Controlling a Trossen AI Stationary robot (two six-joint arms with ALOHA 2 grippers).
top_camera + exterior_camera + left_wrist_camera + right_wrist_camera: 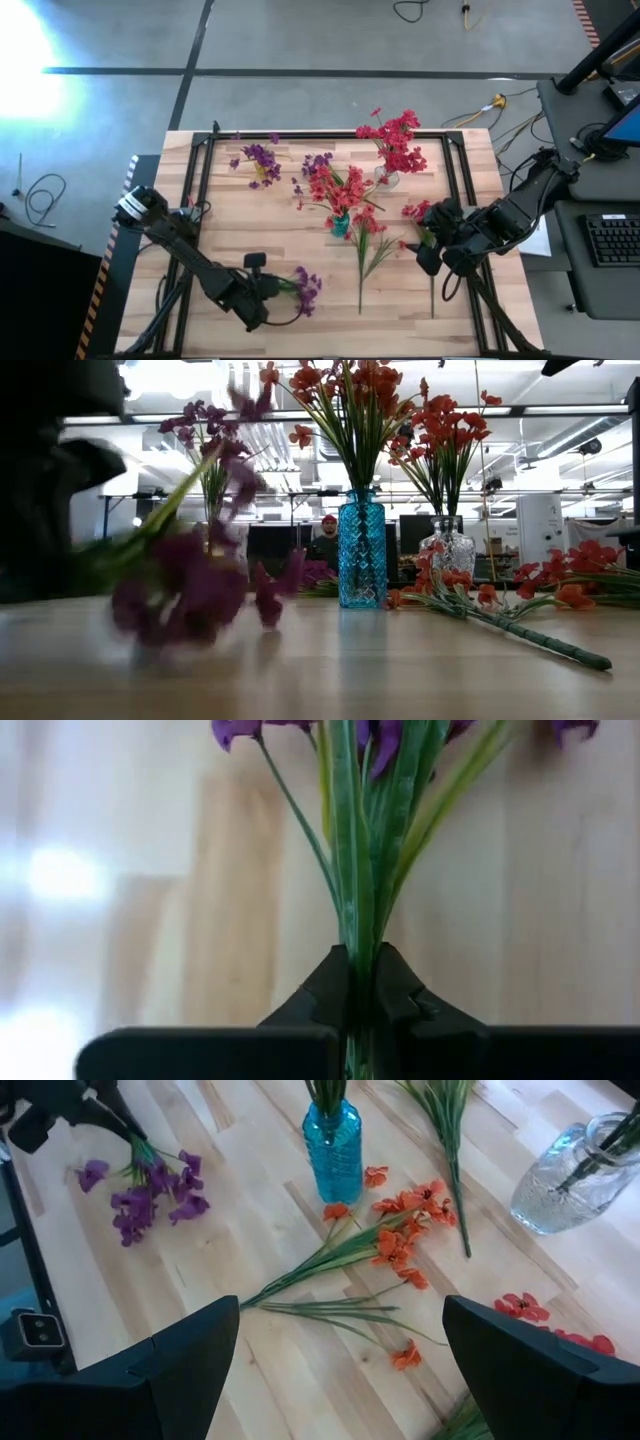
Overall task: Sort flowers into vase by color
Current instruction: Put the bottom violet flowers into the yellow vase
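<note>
Left gripper (360,982) pinched shut on the purple sprig's (305,290) thin green stems, near the table's front edge.

Right gripper (340,1370) hung spread wide and empty above red sprigs (385,1245) lying on pale wood beside the ribbed blue glass vase (333,1150).

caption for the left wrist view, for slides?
Left gripper shut on the purple flower sprig's green stems above the wooden table.

The high view looks steeply down on the whole bench (250,240). The low view sits at bench-top height, facing level across it into the room. Each wrist view looks closely past its own arm's fingers. The blue vase (361,550) at mid-frame also shows in the right wrist view's upper middle.
</note>
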